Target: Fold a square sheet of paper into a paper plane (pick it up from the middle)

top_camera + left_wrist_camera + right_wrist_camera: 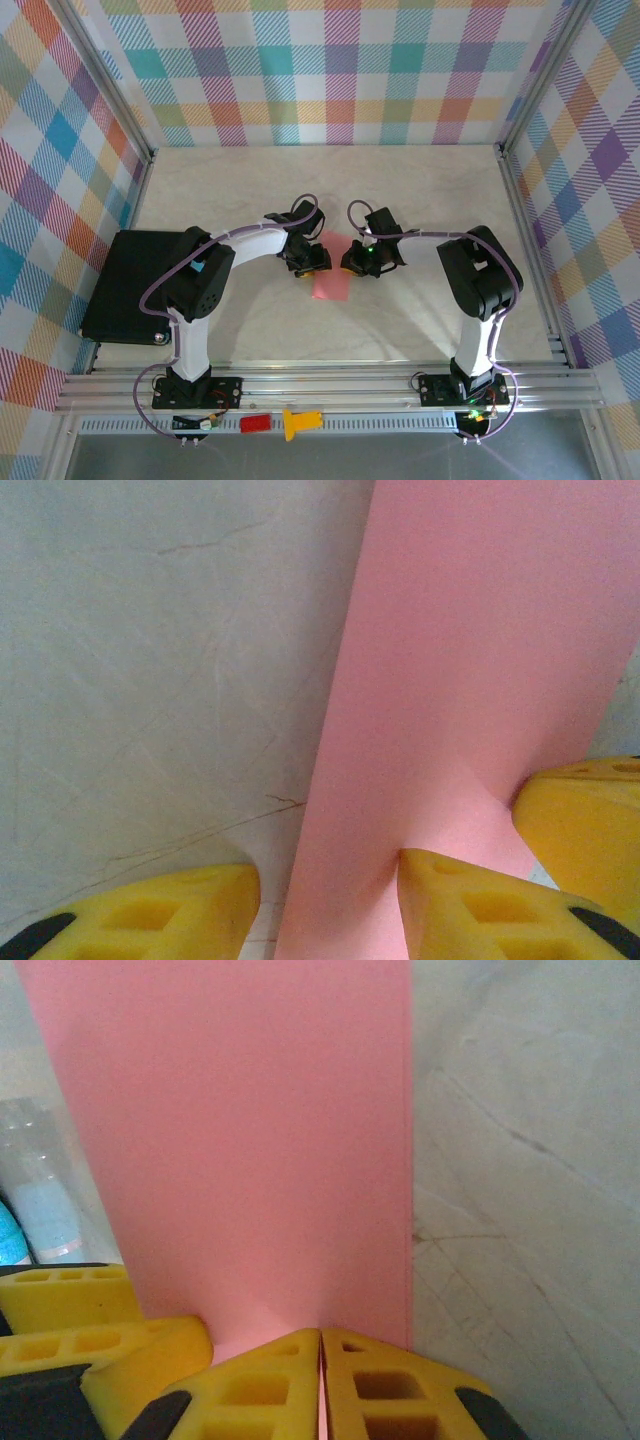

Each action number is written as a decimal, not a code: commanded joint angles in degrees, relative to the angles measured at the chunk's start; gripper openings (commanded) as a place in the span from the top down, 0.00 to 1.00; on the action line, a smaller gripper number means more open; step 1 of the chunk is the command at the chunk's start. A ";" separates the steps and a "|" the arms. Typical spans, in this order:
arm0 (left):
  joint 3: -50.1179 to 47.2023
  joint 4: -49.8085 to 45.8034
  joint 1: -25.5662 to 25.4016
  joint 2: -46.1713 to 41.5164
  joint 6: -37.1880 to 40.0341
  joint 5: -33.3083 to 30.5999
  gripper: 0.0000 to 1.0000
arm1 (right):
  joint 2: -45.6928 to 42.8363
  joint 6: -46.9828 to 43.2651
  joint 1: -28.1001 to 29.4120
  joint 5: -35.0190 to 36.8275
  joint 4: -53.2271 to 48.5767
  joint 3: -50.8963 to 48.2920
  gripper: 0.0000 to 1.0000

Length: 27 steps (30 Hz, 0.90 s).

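Early stage: right gripper [320,1360] pinched shut on square sheet of paper [331,284]; left gripper [322,878] half-open astride it; no point formed; folding apparently outstanding.

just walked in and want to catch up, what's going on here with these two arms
Two robot arms meet over a pink sheet of paper in the middle of the table. The right hand is pinched shut on the sheet, in from its edge. The left hand is open beside it, with one finger pressed against the paper. No plane shape shows yet.
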 commanded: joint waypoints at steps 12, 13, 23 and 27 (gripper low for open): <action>-4.94 5.50 1.91 -12.47 -0.23 -6.10 0.55 | 6.42 -7.60 0.43 4.78 -9.41 -2.91 0.96; -5.45 6.48 2.11 -13.50 -0.55 -5.43 0.55 | 6.56 -8.28 0.38 5.08 -9.41 -3.11 0.96; -9.51 22.91 2.49 -8.88 -7.84 14.57 0.74 | 8.56 -11.15 0.30 4.80 -7.82 -4.06 0.96; -9.00 23.16 2.31 -6.81 -8.42 16.12 0.80 | 8.75 -10.96 0.33 5.04 -7.82 -4.37 0.97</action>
